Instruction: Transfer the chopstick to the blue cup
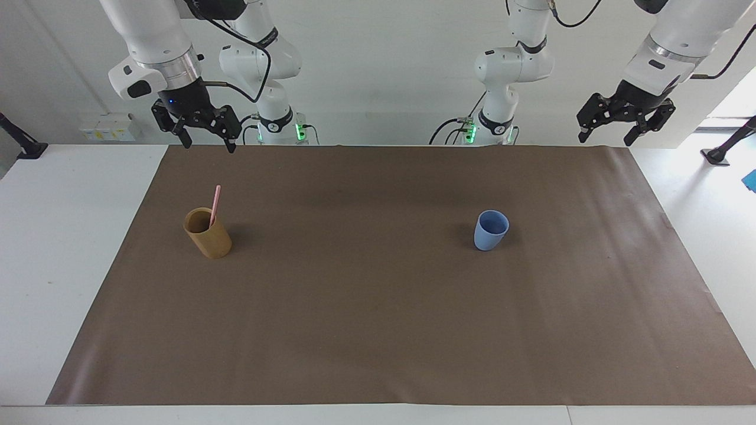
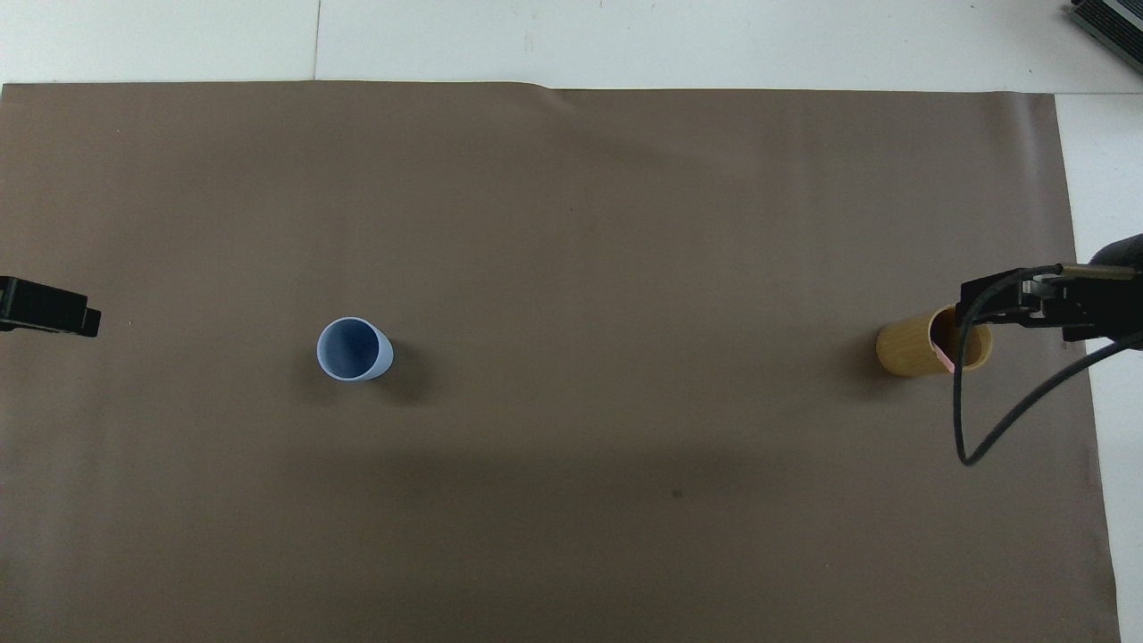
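A pale pink chopstick stands leaning in a tan bamboo-coloured cup toward the right arm's end of the mat. In the overhead view only a pink sliver of the chopstick shows inside the tan cup. The blue cup stands upright and empty toward the left arm's end; it also shows in the overhead view. My right gripper is open and empty, raised well above the tan cup; it also shows in the overhead view. My left gripper is open and empty, raised over the mat's edge, and waits.
A brown mat covers most of the white table. A black cable loops down from the right arm beside the tan cup. A dark flat object lies at the table's corner.
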